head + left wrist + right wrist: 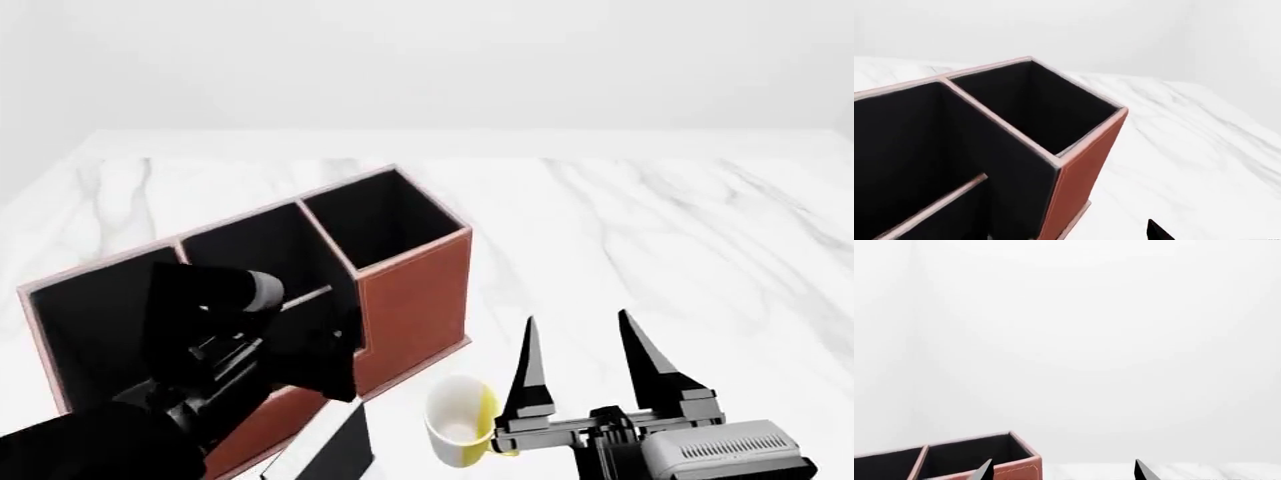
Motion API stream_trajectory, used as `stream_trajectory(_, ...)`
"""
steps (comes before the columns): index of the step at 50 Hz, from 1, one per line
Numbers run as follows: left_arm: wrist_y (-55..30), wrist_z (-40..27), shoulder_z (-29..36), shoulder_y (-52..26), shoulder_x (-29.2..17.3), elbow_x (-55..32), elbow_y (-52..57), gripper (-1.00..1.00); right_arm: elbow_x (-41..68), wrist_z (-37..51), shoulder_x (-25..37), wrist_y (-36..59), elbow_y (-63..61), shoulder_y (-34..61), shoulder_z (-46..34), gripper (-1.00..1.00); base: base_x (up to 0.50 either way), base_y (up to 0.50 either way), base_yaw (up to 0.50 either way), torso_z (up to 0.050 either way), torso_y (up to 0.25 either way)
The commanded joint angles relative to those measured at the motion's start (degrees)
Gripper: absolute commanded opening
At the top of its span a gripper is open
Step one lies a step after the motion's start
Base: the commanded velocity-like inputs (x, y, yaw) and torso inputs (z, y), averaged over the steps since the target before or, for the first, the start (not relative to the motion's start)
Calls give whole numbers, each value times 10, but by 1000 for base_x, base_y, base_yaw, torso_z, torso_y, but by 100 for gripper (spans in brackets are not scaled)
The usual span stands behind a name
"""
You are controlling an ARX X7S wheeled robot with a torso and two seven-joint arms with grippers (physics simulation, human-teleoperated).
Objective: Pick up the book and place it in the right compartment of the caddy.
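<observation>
The caddy (400,300) stands at the left of the head view, reddish-brown with a black interior. Its right compartment (384,218) is the tall square end well; it also shows in the left wrist view (1044,107). The book (334,452), black with a white edge, shows at the bottom of the head view in front of the caddy, partly cut off. My left gripper (314,365) hovers over the caddy's front wall, above the book; one fingertip (1157,233) shows, set wide, with nothing between the jaws. My right gripper (587,350) is open and empty, right of the caddy.
A yellow and white mug (461,420) stands between the book and my right gripper. The white marble table (667,240) stretches to the right and behind the caddy. A white wall lies beyond.
</observation>
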Motion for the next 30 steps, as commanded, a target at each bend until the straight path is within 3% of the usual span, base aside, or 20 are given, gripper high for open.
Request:
stream_trajectory(1,-44,-77,10,-54,23,-56,-59,100,-5,-10,-5,4,0,1,6,100,0,0,0,0,0)
stream_trajectory(6,-73,-132,32,-77,27,-112,-88,100,-6,-10,-4,1,4,0,4,100,0,0,0,0,0)
stream_trajectory(18,-80,-160,49,-101,33,-142,-119,100,-4,-6,0,3,5,2,0,100,0,0,0,0,0)
stream_trajectory(30,-87,-228,67,-110,28,-244,-145,100,-6,-2,3,2,7,2,-5,100,0,0,0,0,0)
